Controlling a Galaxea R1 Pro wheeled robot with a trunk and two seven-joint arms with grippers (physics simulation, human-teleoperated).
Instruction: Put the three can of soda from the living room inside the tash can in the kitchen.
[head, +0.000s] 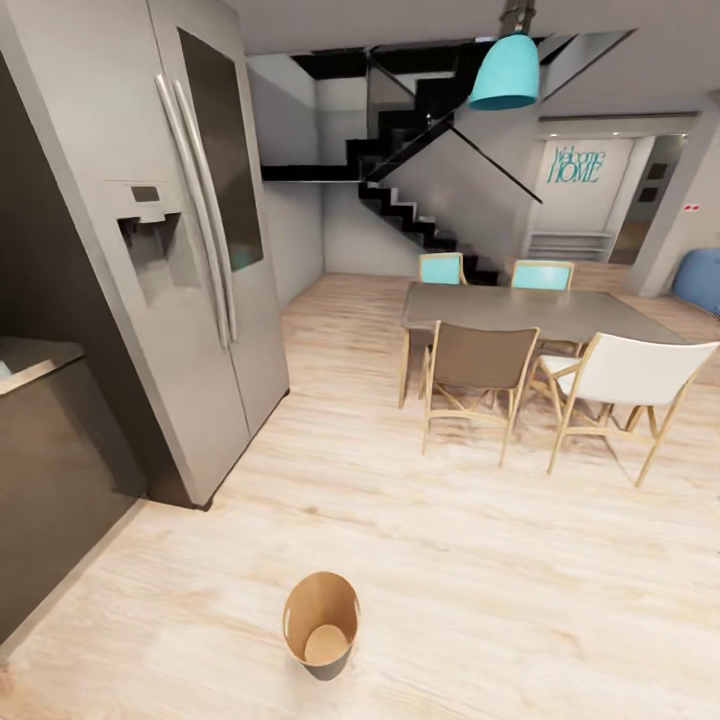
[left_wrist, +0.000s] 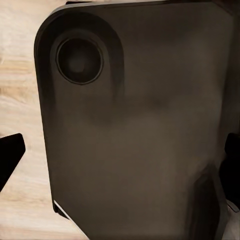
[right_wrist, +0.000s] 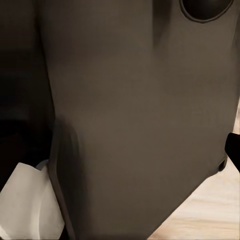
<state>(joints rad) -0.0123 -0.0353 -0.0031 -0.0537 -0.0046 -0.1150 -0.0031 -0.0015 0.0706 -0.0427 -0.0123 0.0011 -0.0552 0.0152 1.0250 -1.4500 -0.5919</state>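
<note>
The tash can (head: 316, 598), a small round copper-brown bin, stands upright on the light wood floor close in front of me in the head view; its inside looks empty. The cans of soda are out of view. In the left wrist view my left gripper (left_wrist: 120, 157) hangs over a dark panel of my own body, its black fingertips (left_wrist: 10, 156) far apart with nothing between them. My right gripper (right_wrist: 120, 150) in the right wrist view faces the same kind of dark panel, one black fingertip (right_wrist: 233, 148) at the picture's edge, nothing held.
A tall steel fridge (head: 170, 250) and a dark counter (head: 50, 470) line the left side. A dining table (head: 530, 310) with several chairs (head: 478, 375) stands ahead to the right, with a black staircase (head: 410, 200) behind. Open wood floor (head: 480, 580) surrounds the bin.
</note>
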